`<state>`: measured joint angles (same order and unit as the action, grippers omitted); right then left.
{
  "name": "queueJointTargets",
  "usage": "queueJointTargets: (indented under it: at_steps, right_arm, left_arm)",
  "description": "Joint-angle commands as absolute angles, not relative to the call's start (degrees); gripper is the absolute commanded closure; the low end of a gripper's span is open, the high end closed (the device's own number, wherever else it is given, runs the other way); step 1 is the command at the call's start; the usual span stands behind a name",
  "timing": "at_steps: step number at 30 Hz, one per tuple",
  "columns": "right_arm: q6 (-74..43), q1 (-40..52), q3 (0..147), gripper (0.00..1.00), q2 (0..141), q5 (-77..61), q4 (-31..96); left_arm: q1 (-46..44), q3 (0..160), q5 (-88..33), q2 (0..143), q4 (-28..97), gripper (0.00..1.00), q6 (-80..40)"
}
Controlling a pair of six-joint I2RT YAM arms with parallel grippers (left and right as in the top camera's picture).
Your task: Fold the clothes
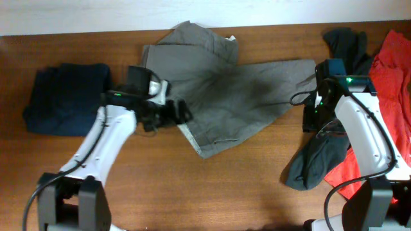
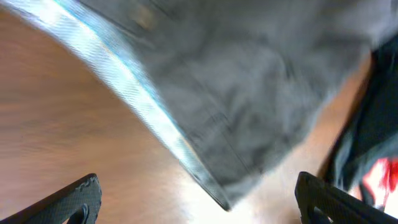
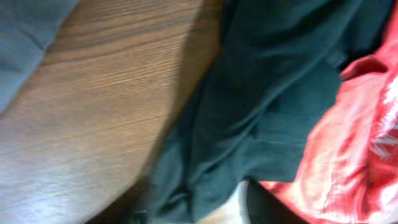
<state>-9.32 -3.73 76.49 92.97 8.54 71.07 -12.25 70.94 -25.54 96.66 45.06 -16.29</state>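
Note:
The grey-khaki trousers (image 1: 225,90) lie spread and rumpled at the table's middle back. My left gripper (image 1: 174,113) hovers at their left front edge. In the left wrist view it (image 2: 199,211) is wide open and empty, and the trousers' hemmed corner (image 2: 211,186) lies on the table between its fingers. My right gripper (image 1: 314,122) is over a black garment (image 1: 314,163). In the right wrist view its fingers (image 3: 199,208) stand apart around a bunch of that black cloth (image 3: 261,106), with a sliver of table showing beside the right finger. A red garment (image 1: 395,96) lies at the far right.
A folded dark navy piece (image 1: 67,96) sits at the left. More black cloth (image 1: 347,42) lies at the back right beside the red garment, which also shows in the right wrist view (image 3: 348,143). Bare wood (image 1: 212,192) runs along the front.

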Motion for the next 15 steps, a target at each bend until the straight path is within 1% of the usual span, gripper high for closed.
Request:
queueJointTargets:
  at_steps: [1, 9, 15]
  right_arm:
    - [-7.9, -5.7, 74.6, 0.64, 93.8, 4.6, 69.4]
    - [-7.3, -9.4, 73.5, 0.60, 97.0, 4.1, 67.3]
    - [-7.3, -9.5, 73.3, 0.57, 97.3, 4.4, 67.2]
  left_arm:
    - [-17.8, 69.9, -27.2, 97.1, 44.9, 0.01, -15.8]
    - [-27.2, 69.7, -27.0, 99.3, 42.0, 0.01, -17.3]
    - [-30.7, 69.7, -27.7, 105.8, 43.9, 0.01, -24.4]
